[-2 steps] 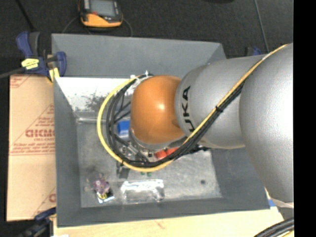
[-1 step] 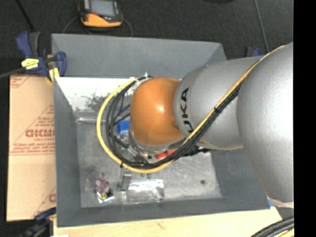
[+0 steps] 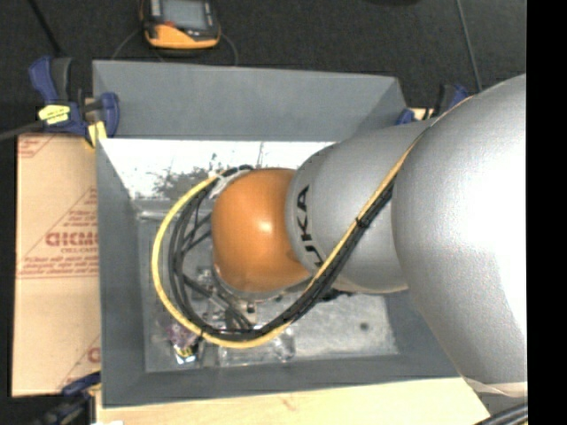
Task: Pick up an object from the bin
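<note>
Arm (image 3: 425, 220) reaches into the bin (image 3: 248, 104) from the right, with the orange wrist cover (image 3: 252, 228) and cable loop (image 3: 173, 273) low over the floor. The jaws are hidden under the cover, so their state can't be told. 1 small purple-yellow item (image 3: 183, 345) lies in the lower-left floor corner, just beside the cable loop.

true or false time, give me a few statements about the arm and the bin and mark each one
1. The arm reaches into the bin from the view's right. True.
2. The bin is red plastic. False: it is grey metal.
3. The orange cover on the wrist hangs outside the bin, above its far wall. False: it is over the bin's floor, left of the middle.
4. The cables loop round the left and near sides of the orange cover. True.
5. A small thing with purple and yellow on it lies near the floor's near left corner. True.
</note>
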Robot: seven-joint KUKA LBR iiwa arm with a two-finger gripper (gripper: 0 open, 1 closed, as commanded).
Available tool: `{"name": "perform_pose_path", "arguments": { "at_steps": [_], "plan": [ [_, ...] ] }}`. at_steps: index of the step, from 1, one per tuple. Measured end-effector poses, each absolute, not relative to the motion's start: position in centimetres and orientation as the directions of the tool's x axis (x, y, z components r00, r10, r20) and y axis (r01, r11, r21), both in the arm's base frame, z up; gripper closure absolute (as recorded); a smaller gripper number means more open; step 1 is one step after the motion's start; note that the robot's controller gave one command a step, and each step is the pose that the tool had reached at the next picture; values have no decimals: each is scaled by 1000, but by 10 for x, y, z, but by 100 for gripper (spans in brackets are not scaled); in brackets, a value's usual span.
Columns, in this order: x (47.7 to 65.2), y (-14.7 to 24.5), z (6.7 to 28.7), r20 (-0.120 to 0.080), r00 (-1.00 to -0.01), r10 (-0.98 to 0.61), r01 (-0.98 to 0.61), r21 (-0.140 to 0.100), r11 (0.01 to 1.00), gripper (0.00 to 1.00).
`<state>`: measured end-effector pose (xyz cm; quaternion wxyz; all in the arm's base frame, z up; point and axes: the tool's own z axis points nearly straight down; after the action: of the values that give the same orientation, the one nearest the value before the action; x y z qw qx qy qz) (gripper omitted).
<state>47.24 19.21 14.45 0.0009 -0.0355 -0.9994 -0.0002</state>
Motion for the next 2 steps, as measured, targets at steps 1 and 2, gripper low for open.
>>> {"name": "perform_pose_path", "arguments": {
  "at_steps": [1,2],
  "plan": [
    [480,206,75,-26,-895,-446,-446,-4,895,0],
    [477,206,75,-20,-897,-441,-441,0,897,100]
  ]
}}
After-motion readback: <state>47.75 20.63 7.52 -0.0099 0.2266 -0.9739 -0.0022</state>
